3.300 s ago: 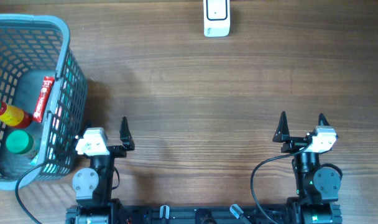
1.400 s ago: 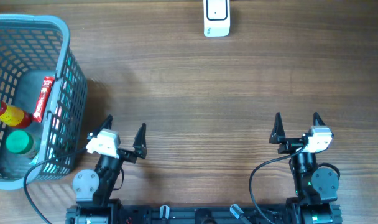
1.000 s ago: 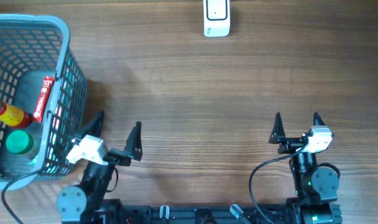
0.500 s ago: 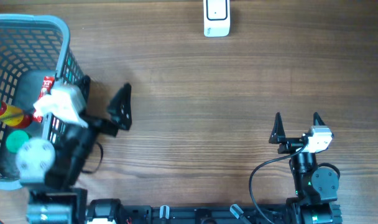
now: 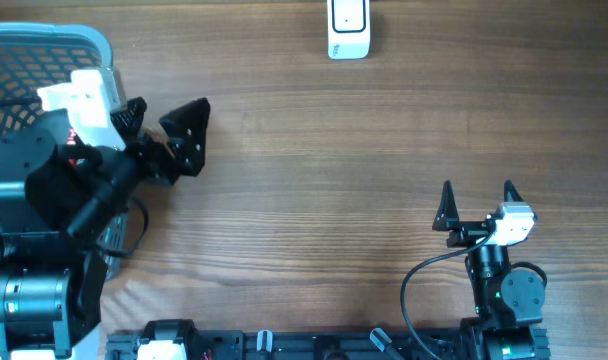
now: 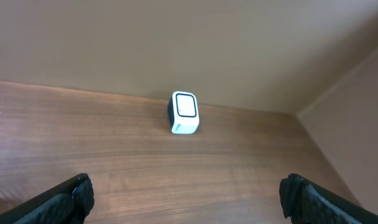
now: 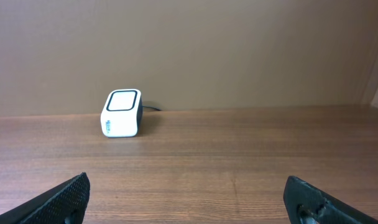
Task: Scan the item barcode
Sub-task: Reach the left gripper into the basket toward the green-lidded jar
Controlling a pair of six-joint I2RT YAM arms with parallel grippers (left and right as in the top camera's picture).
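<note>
**Basket** (image 5: 14,40): grey plastic mesh, at the left end of the table (image 5: 314,180). Only its far rim and a strip of wall show in the overhead view. The left arm (image 5: 54,190) covers the rest, so its contents cannot be told.

**Item**: not made out in any view. If it lies in the basket, the arm hides it.

**Scanner** (image 5: 348,28): white box with a dark-framed window on top. It stands alone at the middle of the table's far edge, well apart from both grippers.

**Left gripper** (image 5: 168,108): jaws spread wide and holding nothing, raised just beside the basket's right rim.

**Right gripper** (image 5: 479,190): jaws spread wide and holding nothing, at the near right of the table.

**Overhead view only**: the basket, both arms and the spacing between them.

**Left wrist view only**: the scanner seen from above and at a slant, a little left of centre between its own fingertips (image 6: 77,194).

**Right wrist view only**: the scanner from low down, showing its front face, a dark cable (image 7: 150,109) behind it and the plain wall (image 7: 239,50).
</note>
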